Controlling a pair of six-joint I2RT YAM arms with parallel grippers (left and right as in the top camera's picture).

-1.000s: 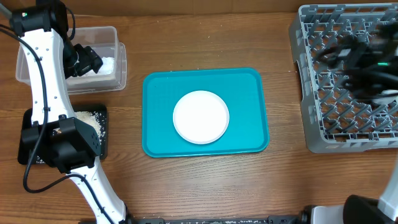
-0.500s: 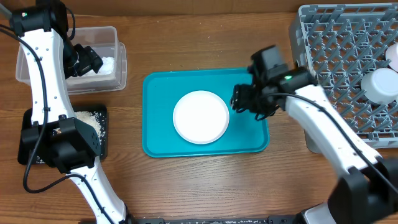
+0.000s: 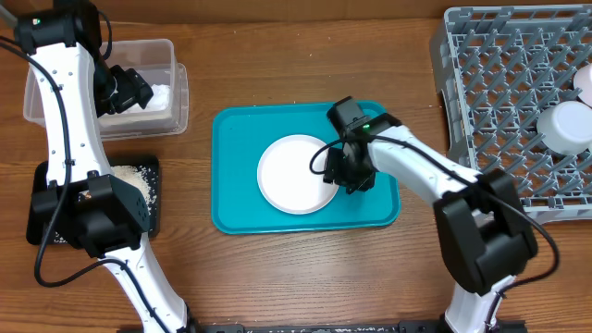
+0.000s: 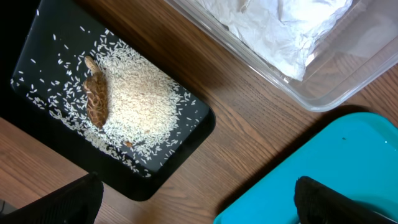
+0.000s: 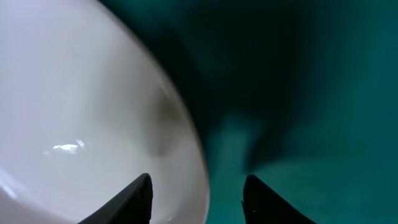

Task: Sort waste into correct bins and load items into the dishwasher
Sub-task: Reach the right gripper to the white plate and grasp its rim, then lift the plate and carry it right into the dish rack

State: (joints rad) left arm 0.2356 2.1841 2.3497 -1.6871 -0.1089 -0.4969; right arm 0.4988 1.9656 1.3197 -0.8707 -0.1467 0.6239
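**Right arm.** The right gripper (image 3: pixel 345 174) sits low at the 3 o'clock rim of the large white plate (image 3: pixel 294 174). The plate lies centred on the teal serving tray (image 3: pixel 236 139). In the wrist view the fingers (image 5: pixel 138 198) are moderately parted with the plate's edge running up between them, and nothing is clamped. Judgement: the jaws straddle the rim because a flat plate offers no other purchase.

**Destination.** The dish rack (image 3: pixel 504 111) stands at 3 o'clock of the tray, apart from it. White crockery (image 3: pixel 566 125) rests at its right side, though which pieces these are cannot be told.

**Left arm.** The left gripper (image 4: pixel 196 196) hangs wide open and empty near the clear tub (image 3: pixel 139 44), out of the right arm's way. The tub holds tissues (image 4: pixel 267 25). The black tray (image 4: pixel 37 56) holds rice crumbs (image 4: pixel 140 106) and a brown scrap (image 4: pixel 95 99).

**Progress.** The waste appears sorted, and the plate is not yet racked.
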